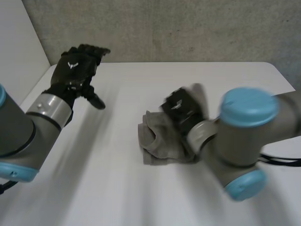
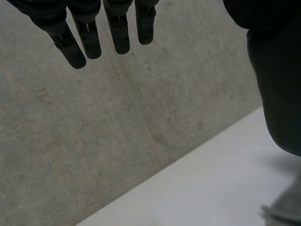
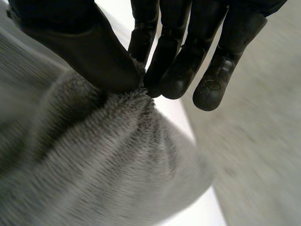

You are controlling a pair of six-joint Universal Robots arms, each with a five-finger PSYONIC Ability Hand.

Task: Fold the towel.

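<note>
- The towel [image 1: 160,141], grey and fuzzy, lies only partly on the white table [image 1: 117,188], a little right of the middle. Its left side shows loose folds and a rolled edge.
- The right hand [image 1: 181,110] holds up the far right part of the towel, with the right arm [image 1: 244,136] reaching in from the near right and covering the cloth's right edge.
- In the right wrist view, the right hand's fingers [image 3: 174,80] and thumb [image 3: 99,56] meet on a raised ridge of the towel. The pile is pinched between them, and the cloth drapes away below the pinch in a taut, gathered cone.
- One finger of the right hand stands slightly apart from the pinch, its tip clear of the cloth.
- The left hand [image 1: 75,70] is raised above the far left of the table, well apart from the towel and touching nothing.
- In the left wrist view, the left hand's fingers [image 2: 117,33] hang straight and relaxed, slightly spread, holding nothing, with the grey wall [image 2: 94,141] behind them.
- Past the left hand's thumb [image 2: 277,94], a small grey bit of the towel shows on the table.
- The wall runs along the table's far edge.
</note>
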